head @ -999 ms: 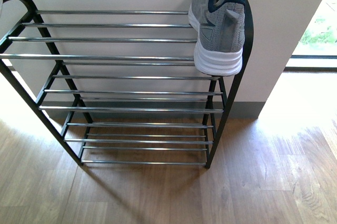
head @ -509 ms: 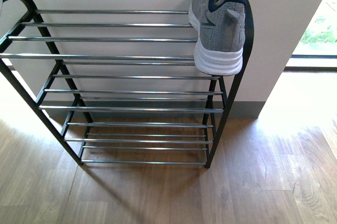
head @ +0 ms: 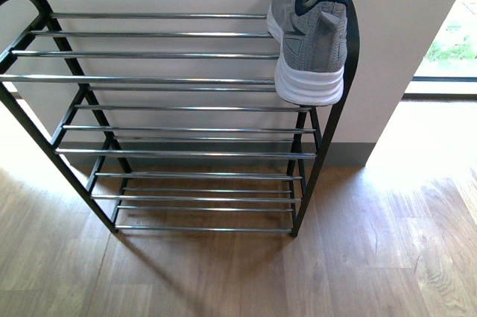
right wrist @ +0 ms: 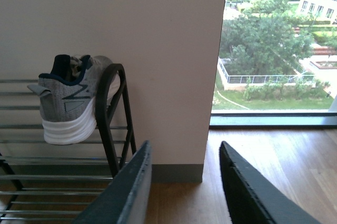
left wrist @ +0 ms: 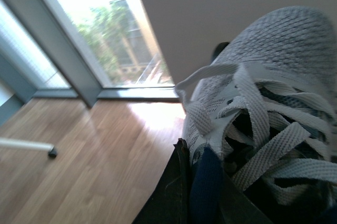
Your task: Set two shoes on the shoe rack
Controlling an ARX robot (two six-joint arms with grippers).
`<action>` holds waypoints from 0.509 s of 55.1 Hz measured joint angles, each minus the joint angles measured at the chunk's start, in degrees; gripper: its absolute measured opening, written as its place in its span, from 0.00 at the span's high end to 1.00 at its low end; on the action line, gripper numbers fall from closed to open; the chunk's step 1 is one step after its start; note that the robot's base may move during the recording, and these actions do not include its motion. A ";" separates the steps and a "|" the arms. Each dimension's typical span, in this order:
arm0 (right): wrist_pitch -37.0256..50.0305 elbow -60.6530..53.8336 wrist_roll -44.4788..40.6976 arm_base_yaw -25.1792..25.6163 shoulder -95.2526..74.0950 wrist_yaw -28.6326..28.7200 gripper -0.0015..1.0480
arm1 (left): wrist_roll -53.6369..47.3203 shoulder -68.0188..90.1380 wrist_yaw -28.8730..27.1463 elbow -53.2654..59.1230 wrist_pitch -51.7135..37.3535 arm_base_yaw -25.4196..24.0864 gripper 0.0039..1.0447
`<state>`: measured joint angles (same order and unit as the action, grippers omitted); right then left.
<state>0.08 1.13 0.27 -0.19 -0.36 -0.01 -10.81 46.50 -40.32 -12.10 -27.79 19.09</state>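
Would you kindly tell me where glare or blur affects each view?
Front view: sharp, with sun glare on the wooden floor and a shadow under the shoe rack. Left wrist view: window blown out, grey sneaker slightly soft. Right wrist view: clear, right fingers blurred.

- You are looking at the shoe rack (head: 171, 78), which is standing on the wooden floor (head: 373, 257) with its back against the wall.
- One grey sneaker (head: 313, 33) is resting on the top tier's chrome bars at the right end, beside the black side frame, heel facing you.
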 joint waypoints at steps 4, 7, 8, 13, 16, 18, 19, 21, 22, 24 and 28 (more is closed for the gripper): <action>0.00 0.00 0.00 0.00 0.00 0.00 0.48 | 6.03 0.52 -7.87 -1.55 4.17 1.62 0.99; 0.00 0.00 0.00 0.00 0.00 0.00 0.39 | 13.81 1.86 -9.38 -3.58 7.93 2.19 0.99; 0.00 0.00 0.00 0.00 0.00 -0.02 0.35 | 18.14 3.39 -8.85 -5.33 9.97 2.19 0.99; 0.00 0.00 0.00 0.00 0.00 0.02 0.16 | 32.94 13.86 -3.91 -13.79 13.77 1.55 0.99; 0.00 0.00 0.02 0.00 0.02 0.00 0.07 | 39.76 24.22 1.29 -20.98 13.35 1.38 0.99; 0.00 0.00 0.00 0.00 0.02 0.00 0.09 | 41.35 29.77 3.56 -24.92 13.07 1.53 0.99; 0.00 0.00 0.00 0.00 0.02 0.00 0.09 | 42.40 33.92 5.42 -27.76 12.66 1.64 0.99; 0.00 0.00 0.00 0.00 0.02 0.00 0.09 | 43.21 40.61 7.32 -32.61 12.61 2.08 0.99; 0.00 0.00 0.00 0.00 0.02 0.00 0.09 | 43.45 43.19 8.04 -34.53 12.61 2.27 0.99; 0.00 0.00 0.00 0.00 0.02 0.00 0.09 | 44.00 47.84 9.18 -38.25 12.96 2.78 0.99; 0.00 0.00 0.00 0.00 0.02 0.00 0.09 | 44.81 56.70 11.58 -46.66 14.64 4.31 0.99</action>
<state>0.08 1.13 0.27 -0.19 -0.34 -0.01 34.00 103.20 -28.73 -58.76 -13.15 23.40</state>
